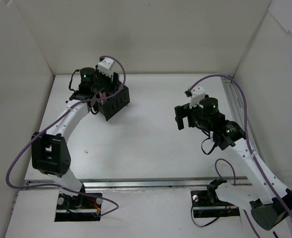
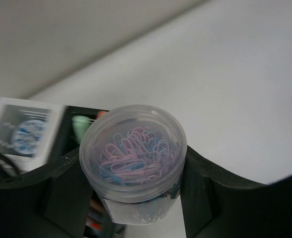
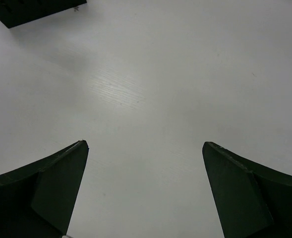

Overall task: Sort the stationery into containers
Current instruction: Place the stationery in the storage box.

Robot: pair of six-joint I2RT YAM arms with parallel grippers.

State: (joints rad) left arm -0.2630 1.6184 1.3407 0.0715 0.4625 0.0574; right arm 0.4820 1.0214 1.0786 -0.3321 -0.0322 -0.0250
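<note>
My left gripper [image 2: 133, 166] is shut on a clear round tub of pastel paper clips [image 2: 133, 148], one finger on each side of it. It holds the tub high over the black containers [image 1: 115, 101] at the back left of the table. Behind the tub, in the left wrist view, a green highlighter [image 2: 80, 126] and an orange tip [image 2: 102, 114] stand in a black compartment [image 2: 66, 148]. My right gripper [image 1: 182, 118] hangs open over bare table at the right, with nothing between its fingers [image 3: 56, 183]. A corner of the black containers [image 3: 36, 7] shows far ahead of it.
A white box with a blue round picture [image 2: 24, 134] sits blurred beside the black compartments. White walls close the table at the back and both sides. A metal rail [image 1: 136, 183] runs along the near edge.
</note>
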